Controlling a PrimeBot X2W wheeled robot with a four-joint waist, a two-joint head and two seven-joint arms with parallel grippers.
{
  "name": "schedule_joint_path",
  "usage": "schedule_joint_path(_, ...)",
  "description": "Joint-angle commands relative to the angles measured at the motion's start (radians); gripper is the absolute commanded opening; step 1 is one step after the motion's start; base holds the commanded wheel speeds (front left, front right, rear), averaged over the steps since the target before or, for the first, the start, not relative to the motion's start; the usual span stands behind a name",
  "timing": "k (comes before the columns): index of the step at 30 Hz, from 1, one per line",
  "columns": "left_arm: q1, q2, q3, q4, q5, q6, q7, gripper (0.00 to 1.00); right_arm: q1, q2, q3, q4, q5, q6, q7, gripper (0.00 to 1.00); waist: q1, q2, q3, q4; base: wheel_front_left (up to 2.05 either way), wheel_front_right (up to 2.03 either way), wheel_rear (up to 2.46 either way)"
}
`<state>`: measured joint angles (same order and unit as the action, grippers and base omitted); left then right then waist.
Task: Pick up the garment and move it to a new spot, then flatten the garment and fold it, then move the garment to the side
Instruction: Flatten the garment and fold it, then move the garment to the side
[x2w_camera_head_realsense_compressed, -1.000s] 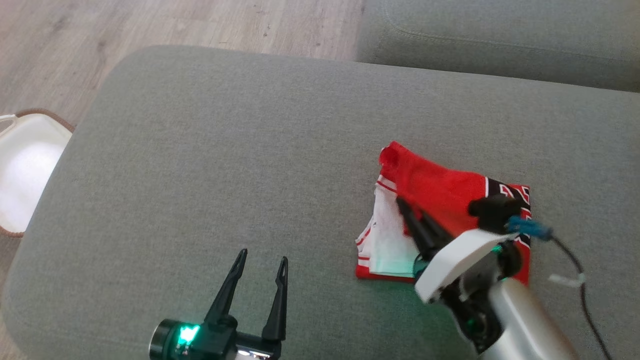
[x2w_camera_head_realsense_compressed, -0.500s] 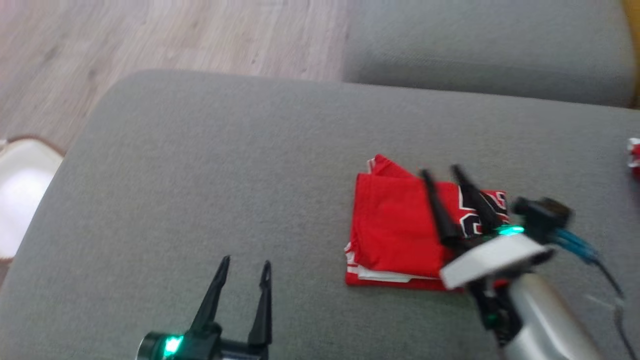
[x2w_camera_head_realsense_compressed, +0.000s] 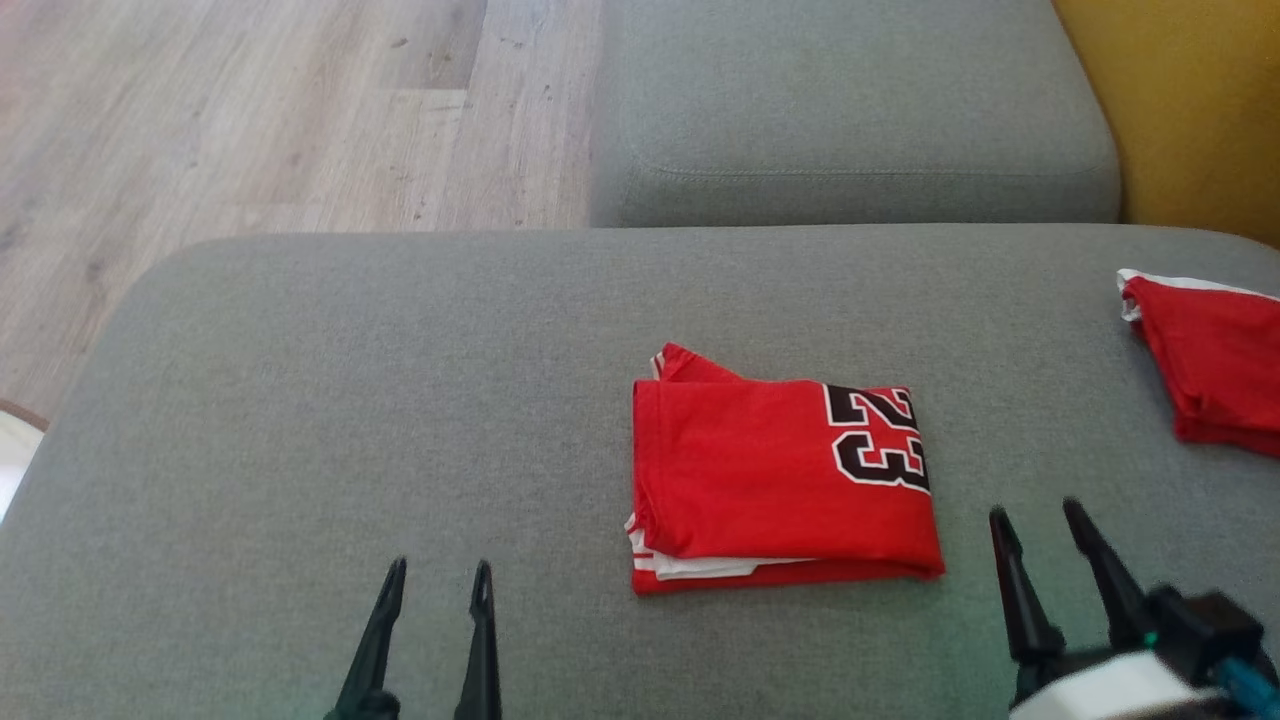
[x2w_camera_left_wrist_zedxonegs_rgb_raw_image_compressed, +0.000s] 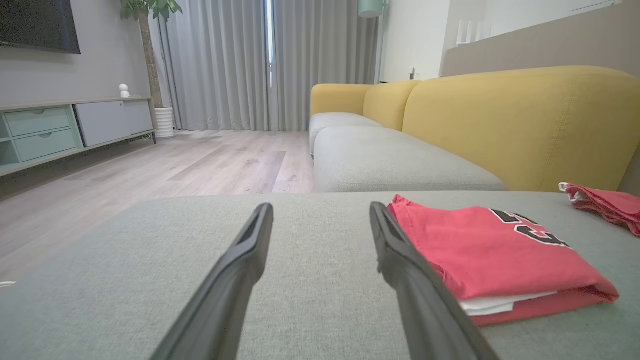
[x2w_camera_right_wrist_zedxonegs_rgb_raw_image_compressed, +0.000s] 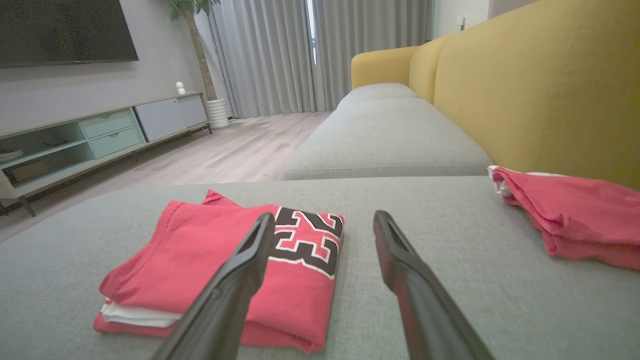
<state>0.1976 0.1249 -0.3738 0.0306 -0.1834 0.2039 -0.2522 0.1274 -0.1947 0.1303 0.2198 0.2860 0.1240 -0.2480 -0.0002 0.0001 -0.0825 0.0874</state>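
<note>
The garment (x2w_camera_head_realsense_compressed: 780, 470) is a red jersey with a black "23", folded into a neat rectangle on the grey cushion (x2w_camera_head_realsense_compressed: 350, 400). It also lies right of the fingers in the left wrist view (x2w_camera_left_wrist_zedxonegs_rgb_raw_image_compressed: 480, 250) and left of them in the right wrist view (x2w_camera_right_wrist_zedxonegs_rgb_raw_image_compressed: 225, 260). My left gripper (x2w_camera_head_realsense_compressed: 438, 580) stands open near the cushion's front edge, well left of the garment, holding nothing. To the garment's lower right my right gripper (x2w_camera_head_realsense_compressed: 1040, 515) is open and apart from the cloth. Both wrist views show empty gaps between the fingers (x2w_camera_left_wrist_zedxonegs_rgb_raw_image_compressed: 400, 260) (x2w_camera_right_wrist_zedxonegs_rgb_raw_image_compressed: 400, 260).
A second red garment (x2w_camera_head_realsense_compressed: 1215, 360) lies bunched at the cushion's right edge, also seen in the right wrist view (x2w_camera_right_wrist_zedxonegs_rgb_raw_image_compressed: 575, 215). Another grey seat cushion (x2w_camera_head_realsense_compressed: 850, 120) lies beyond, with the yellow sofa back (x2w_camera_head_realsense_compressed: 1190, 110) to the right and wooden floor (x2w_camera_head_realsense_compressed: 250, 120) to the left.
My right gripper let go of the garment after laying the fold over, opened, and drew back to the lower right. The camera has shifted, bringing the second red garment into view.
</note>
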Motion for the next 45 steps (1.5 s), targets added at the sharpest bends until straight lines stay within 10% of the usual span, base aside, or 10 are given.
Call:
schedule_joint_path(1, -0.023, -0.005, 0.043, -0.031, 0.009, 0.003, -0.010, 1.00, -0.029, -0.009, 0.012, -0.041, -0.006, 0.007, -0.013, 1.00, 0.0002, -0.0001, -0.003, -0.003, 0.00, 0.00, 0.00)
schedule_joint_path(45, 0.039, -0.051, 0.129, 0.003, 0.067, -0.062, -0.010, 1.00, 0.054, 0.028, 0.006, -0.030, -0.021, 0.007, -0.014, 1.00, 0.0002, -0.0001, -0.066, -0.014, 0.00, 0.00, 0.00)
